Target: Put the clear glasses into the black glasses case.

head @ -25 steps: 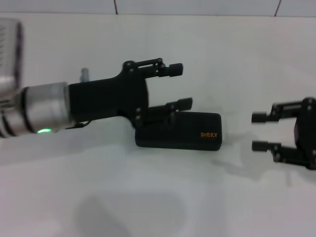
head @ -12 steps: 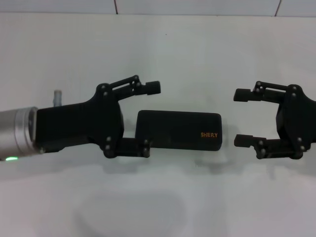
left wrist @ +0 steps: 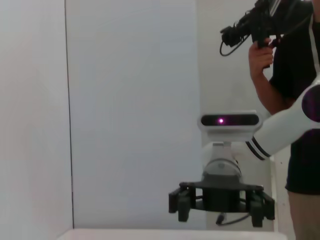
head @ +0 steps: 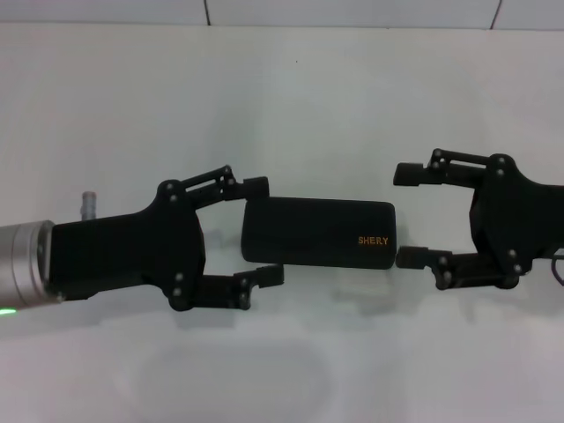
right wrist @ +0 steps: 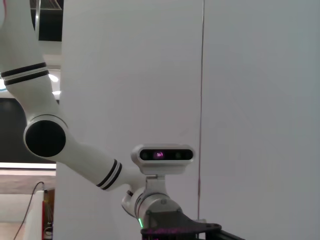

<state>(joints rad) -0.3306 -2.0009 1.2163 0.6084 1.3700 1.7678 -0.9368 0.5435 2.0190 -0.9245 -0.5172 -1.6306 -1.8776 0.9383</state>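
Two wide-spread claws flank the closed black case on the white table.

The left claw (head: pixel 263 231) sits at the case's left end, its matte black fingers straddling that end; the right claw (head: pixel 405 215) gapes just beside the right end. Between them lies the black glasses case (head: pixel 318 233), a matte rounded rectangle, lid shut, with small orange "SHERY" lettering near its right end.

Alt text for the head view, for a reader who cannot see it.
A closed black glasses case lies on a white table between two open tools: the left tool straddles its one end, the right tool is just beside its other end.
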